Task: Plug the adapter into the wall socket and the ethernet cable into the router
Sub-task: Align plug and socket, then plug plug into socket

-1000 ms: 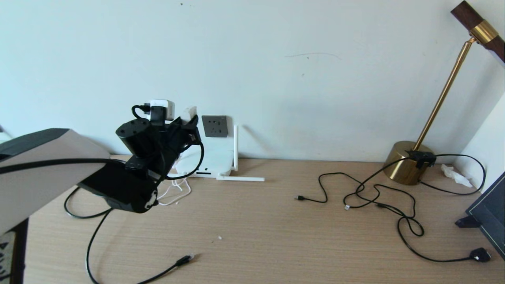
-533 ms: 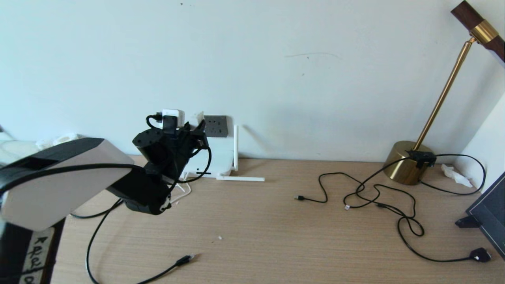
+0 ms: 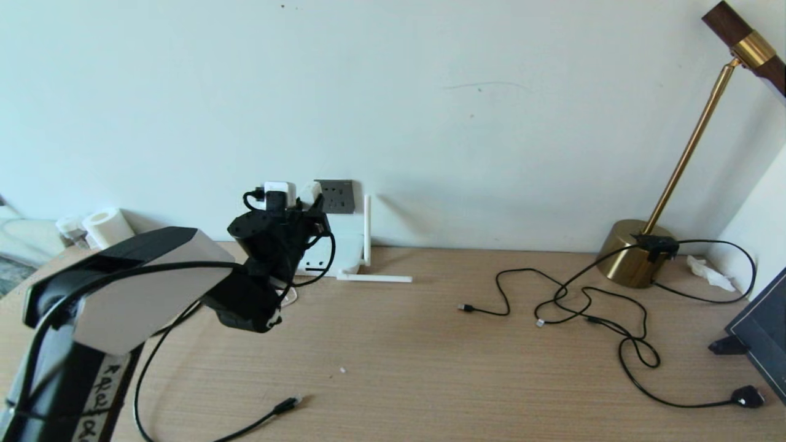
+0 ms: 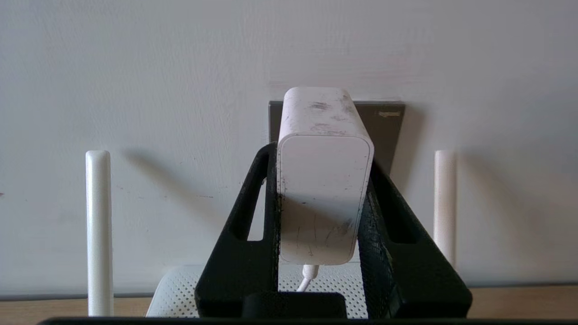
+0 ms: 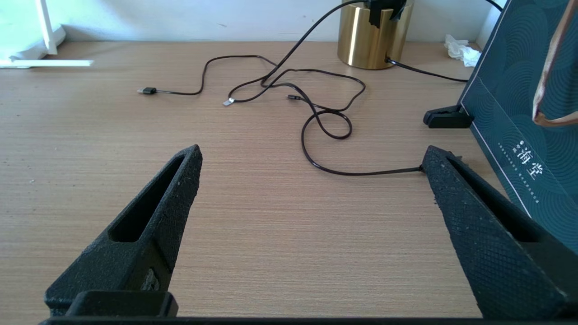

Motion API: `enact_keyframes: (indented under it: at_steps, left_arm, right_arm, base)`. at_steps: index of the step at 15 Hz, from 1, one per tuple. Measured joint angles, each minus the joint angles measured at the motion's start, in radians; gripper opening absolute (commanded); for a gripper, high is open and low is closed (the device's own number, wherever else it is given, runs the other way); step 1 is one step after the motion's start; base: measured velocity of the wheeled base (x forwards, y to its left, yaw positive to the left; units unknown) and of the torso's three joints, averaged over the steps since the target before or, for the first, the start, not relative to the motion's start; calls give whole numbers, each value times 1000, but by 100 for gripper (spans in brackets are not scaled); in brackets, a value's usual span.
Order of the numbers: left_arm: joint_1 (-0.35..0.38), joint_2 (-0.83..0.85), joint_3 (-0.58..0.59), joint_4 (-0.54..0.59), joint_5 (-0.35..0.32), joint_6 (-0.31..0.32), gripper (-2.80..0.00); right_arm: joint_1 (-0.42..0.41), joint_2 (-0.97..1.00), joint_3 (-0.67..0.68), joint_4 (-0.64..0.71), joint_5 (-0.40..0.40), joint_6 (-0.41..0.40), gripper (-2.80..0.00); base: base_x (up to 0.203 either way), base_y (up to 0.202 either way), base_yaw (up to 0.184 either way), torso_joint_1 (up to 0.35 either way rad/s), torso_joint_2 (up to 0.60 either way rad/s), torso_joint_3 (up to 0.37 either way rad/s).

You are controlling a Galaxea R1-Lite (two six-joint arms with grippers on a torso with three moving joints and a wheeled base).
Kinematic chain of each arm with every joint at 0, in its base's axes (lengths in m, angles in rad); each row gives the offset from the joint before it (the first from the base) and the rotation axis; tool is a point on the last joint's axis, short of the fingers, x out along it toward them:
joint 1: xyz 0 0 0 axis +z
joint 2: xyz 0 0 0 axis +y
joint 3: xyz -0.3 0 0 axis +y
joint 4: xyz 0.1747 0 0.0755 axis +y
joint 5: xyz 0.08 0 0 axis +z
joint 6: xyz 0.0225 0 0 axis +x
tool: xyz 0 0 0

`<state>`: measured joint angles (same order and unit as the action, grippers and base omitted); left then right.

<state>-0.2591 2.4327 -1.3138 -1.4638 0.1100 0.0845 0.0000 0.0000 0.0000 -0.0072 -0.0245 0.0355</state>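
Left wrist view: adapter point(image 4: 324, 180) clamped in left tool point(image 4: 323, 216), held before wall socket point(image 4: 386, 131), above router point(image 4: 180, 291). Risk, judged: prongs hidden, could miss holes and skew adapter in grip. Ethernet cable point(image 3: 270, 414) loose on bench point(image 3: 430, 368). Right tool point(image 5: 311, 225) spread wide, idle above bench.

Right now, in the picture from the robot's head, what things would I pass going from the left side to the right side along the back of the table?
Paper roll → left gripper holding the adapter → wall socket → upright router antenna → gold lamp base → crumpled tissue.
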Motion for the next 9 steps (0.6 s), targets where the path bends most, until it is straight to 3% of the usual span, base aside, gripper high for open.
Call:
enact_keyframes:
  at_steps: [9]
  left_arm:
    - [0,100,-120,6,0,-4,-280]
  right_arm:
    - [0,0,0,0,0,0,0]
  base:
    - [0,0,0,0,0,0]
